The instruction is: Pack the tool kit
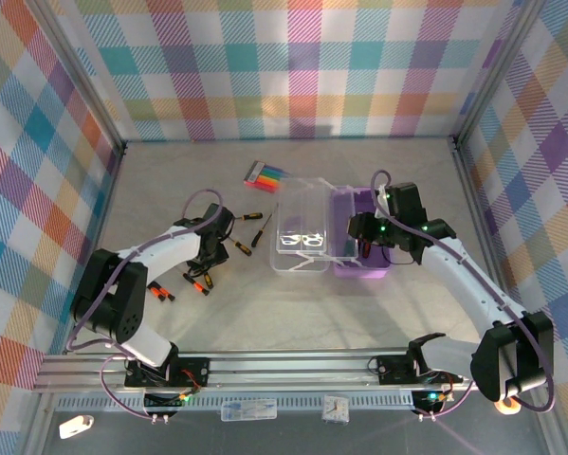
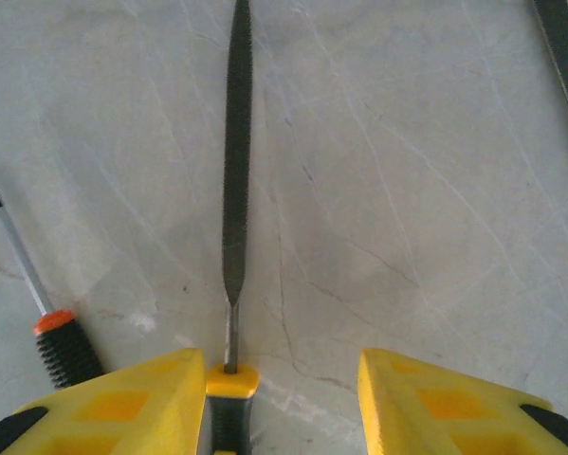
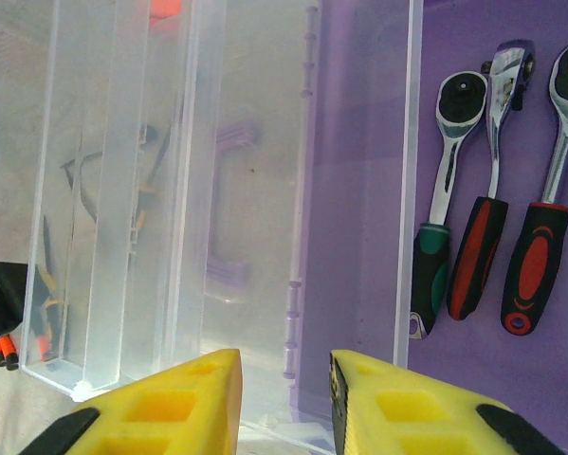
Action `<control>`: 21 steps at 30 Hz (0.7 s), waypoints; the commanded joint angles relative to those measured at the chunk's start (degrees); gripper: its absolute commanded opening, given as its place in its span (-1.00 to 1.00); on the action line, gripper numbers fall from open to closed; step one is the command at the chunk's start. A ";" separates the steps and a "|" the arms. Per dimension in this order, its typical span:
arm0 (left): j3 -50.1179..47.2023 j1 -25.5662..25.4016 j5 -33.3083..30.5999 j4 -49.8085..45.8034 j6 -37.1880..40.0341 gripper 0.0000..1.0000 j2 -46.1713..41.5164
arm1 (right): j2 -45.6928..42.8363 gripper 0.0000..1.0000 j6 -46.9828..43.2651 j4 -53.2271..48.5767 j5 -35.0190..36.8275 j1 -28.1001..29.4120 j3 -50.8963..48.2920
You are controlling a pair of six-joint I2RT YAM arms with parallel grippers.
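**Tool kit lies open mid-worktop; file sits between spread fingers**

The tool kit (image 1: 345, 204) lies open in the middle of the worktop (image 1: 170, 180), its clear lid (image 3: 122, 190) flat beside the purple base (image 3: 359, 190). The left gripper (image 2: 284, 365) is spread around a slim file (image 2: 236, 171) lying on the worktop. The file's handle is cut off by the frame edge; it sits close against one finger and clear of the other. A screwdriver (image 2: 61, 341) lies alongside, half out of frame. The right gripper (image 3: 285, 365) hangs over the hinge line with a narrow gap, and it pinches nothing. Three ratchets (image 3: 492, 246) show in the base; whether they are real or printed is unclear.
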 commanded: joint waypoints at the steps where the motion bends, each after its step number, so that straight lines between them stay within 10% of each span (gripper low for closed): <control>1: -0.02 -0.97 -0.79 -4.96 -2.01 -0.08 -1.98 | -0.88 -0.38 0.75 -0.10 0.02 0.41 0.99; 21: -5.16 -2.33 4.61 3.31 -2.72 -0.53 0.26 | -1.12 -0.38 0.75 -0.92 0.37 1.37 1.35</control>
